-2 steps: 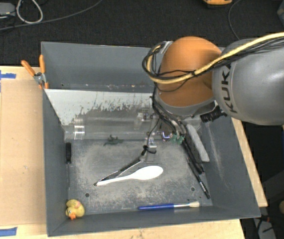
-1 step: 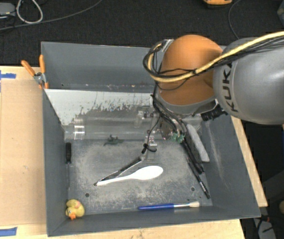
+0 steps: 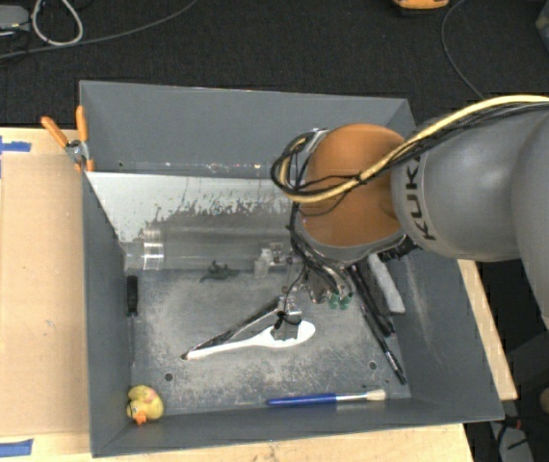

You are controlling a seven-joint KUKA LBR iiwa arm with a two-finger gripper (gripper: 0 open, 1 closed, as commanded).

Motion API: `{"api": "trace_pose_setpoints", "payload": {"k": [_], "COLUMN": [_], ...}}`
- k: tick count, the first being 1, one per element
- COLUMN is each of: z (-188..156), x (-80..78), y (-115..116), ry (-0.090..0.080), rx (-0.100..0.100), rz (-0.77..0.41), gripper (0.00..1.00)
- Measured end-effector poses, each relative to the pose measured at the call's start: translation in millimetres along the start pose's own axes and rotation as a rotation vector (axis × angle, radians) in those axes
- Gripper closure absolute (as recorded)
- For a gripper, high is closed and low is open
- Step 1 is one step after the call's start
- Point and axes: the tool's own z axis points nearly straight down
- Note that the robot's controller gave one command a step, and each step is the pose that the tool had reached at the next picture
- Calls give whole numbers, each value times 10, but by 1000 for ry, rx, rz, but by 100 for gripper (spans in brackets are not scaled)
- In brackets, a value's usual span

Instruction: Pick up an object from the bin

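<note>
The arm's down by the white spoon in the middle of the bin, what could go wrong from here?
Two risks stand out. The gripper is at the bowl end of the white spoon, not its middle, so if the spoon is lifted from there, the long handle may tip and slip free. A dark thin utensil lies right along the spoon, so it could be caught or dragged with it.

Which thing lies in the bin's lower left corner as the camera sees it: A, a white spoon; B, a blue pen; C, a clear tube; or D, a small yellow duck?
D: the small yellow duck sits on the floor of the bin, right in that corner against the left wall.
</note>
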Motion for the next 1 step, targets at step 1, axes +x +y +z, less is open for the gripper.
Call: {"api": "trace_pose_setpoints", "payload": {"k": [1], "z": [374], "x": [29], "y": [-24], "ry": [5], "rx": [0], "rz": [-19], "gripper": [0]}}
